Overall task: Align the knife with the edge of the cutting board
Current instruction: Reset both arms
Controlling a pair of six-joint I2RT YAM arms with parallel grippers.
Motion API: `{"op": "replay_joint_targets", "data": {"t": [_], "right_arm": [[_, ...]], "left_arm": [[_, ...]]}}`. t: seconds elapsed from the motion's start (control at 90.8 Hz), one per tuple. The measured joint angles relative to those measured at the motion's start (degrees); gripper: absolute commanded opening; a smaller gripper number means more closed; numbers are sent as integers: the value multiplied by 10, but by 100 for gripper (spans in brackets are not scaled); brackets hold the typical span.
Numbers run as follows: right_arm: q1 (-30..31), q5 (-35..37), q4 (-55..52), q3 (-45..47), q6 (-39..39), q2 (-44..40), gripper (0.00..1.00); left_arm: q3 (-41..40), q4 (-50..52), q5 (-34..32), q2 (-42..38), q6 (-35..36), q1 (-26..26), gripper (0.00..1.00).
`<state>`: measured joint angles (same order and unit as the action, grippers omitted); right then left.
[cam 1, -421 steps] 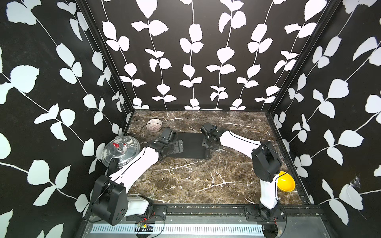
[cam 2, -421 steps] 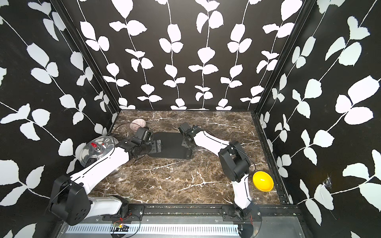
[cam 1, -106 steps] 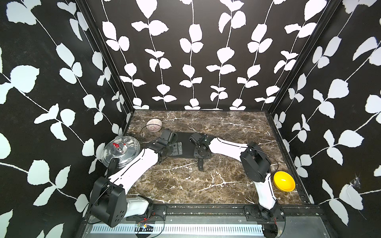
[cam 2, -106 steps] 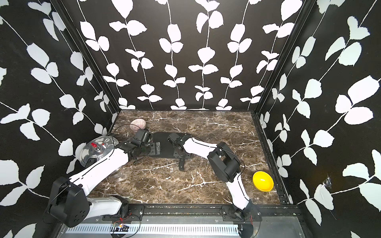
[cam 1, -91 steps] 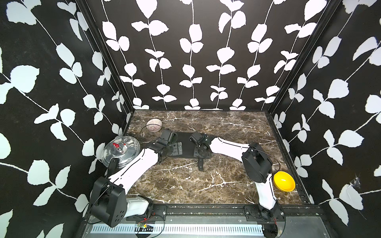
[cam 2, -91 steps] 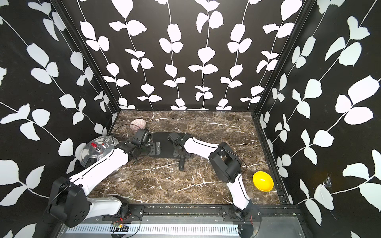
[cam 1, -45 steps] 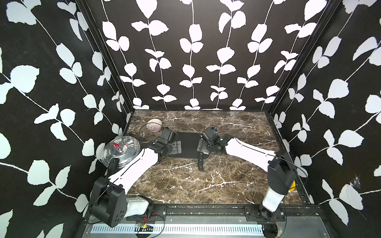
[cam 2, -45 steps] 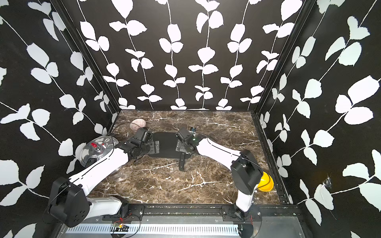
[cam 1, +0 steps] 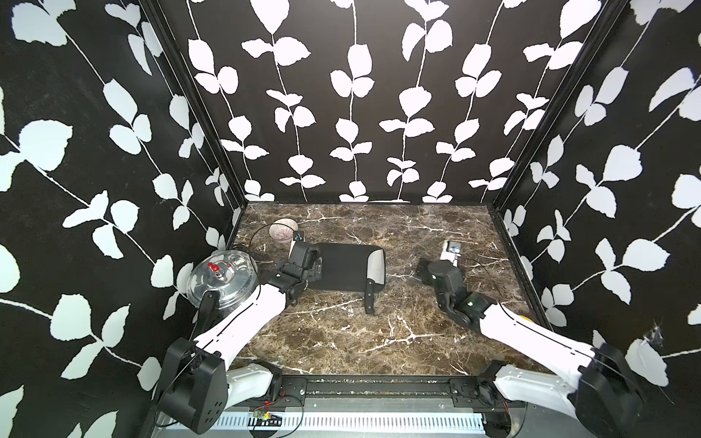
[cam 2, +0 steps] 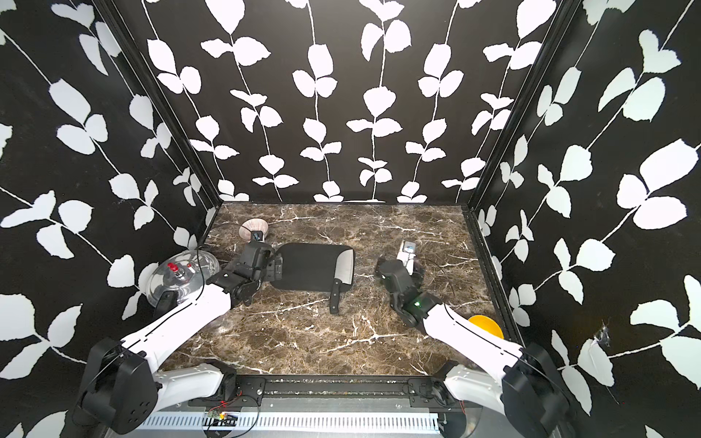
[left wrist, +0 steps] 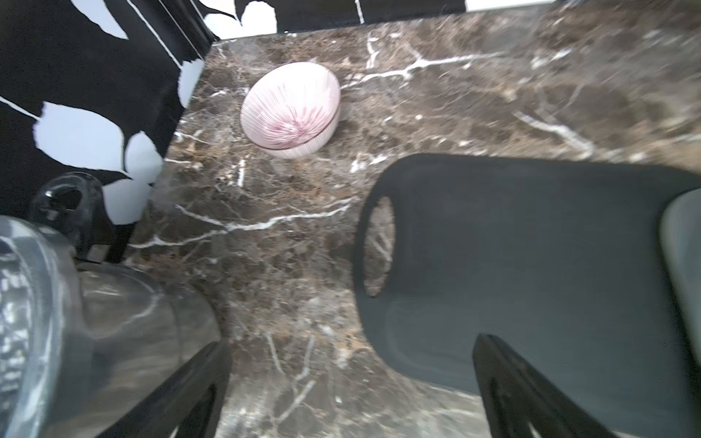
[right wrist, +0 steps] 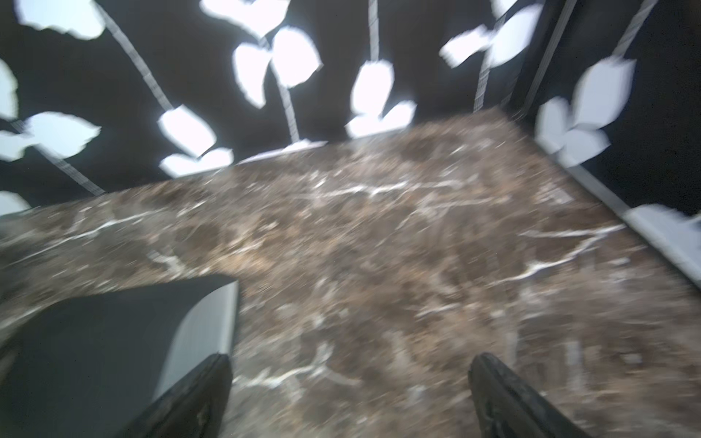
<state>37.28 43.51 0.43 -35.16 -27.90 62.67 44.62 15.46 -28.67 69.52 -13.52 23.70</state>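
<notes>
The black cutting board (cam 1: pixel 341 267) (cam 2: pixel 309 265) lies flat on the marble at the back left. The knife (cam 1: pixel 375 265) (cam 2: pixel 343 267) rests on it along its right short edge, and its black handle (cam 1: pixel 368 299) sticks out past the front edge onto the marble. My left gripper (cam 1: pixel 315 267) (left wrist: pixel 351 379) is open at the board's handle-hole end, one finger (left wrist: pixel 504 383) over the board (left wrist: pixel 531 265). My right gripper (cam 1: pixel 436 265) (right wrist: pixel 351 390) is open and empty, well right of the knife; the blade (right wrist: pixel 205 330) shows beside its finger.
A steel pressure-cooker lid (cam 1: pixel 222 278) (left wrist: pixel 76 322) lies by the left wall beside my left arm. A pink ribbed bowl (cam 1: pixel 282 230) (left wrist: pixel 292 110) sits behind the board. A yellow bowl (cam 2: pixel 485 326) stands by the right wall, partly behind my right arm.
My right gripper has opened, let go of the knife and drawn back to the right. The knife stays along the board's right edge. The left arm has barely moved.
</notes>
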Motion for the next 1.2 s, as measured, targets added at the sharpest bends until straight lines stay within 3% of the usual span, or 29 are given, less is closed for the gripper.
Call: {"op": "replay_joint_targets", "data": {"t": [0.198, 0.319, 0.484, 0.76, 1.046, 1.2], "right_arm": [[-107, 64, 94, 87, 126, -60, 100], [-161, 79, 149, 144, 188, -56, 100], [-218, 59, 178, 186, 198, -17, 100], [-235, -8, 337, 195, 229, 80, 100], [-242, -64, 399, 186, 245, 110, 100], [-251, -96, 438, 186, 260, 126, 100]], "left_arm": [[-78, -124, -17, -2, 47, -97, 98], [-123, -217, -21, 11, 88, -112, 99], [-171, -338, -17, 64, 135, -131, 98], [-191, -465, 45, 111, 183, -138, 98], [-184, -558, 94, 177, 223, -143, 99], [-217, -640, 138, 192, 218, -173, 99]]}}
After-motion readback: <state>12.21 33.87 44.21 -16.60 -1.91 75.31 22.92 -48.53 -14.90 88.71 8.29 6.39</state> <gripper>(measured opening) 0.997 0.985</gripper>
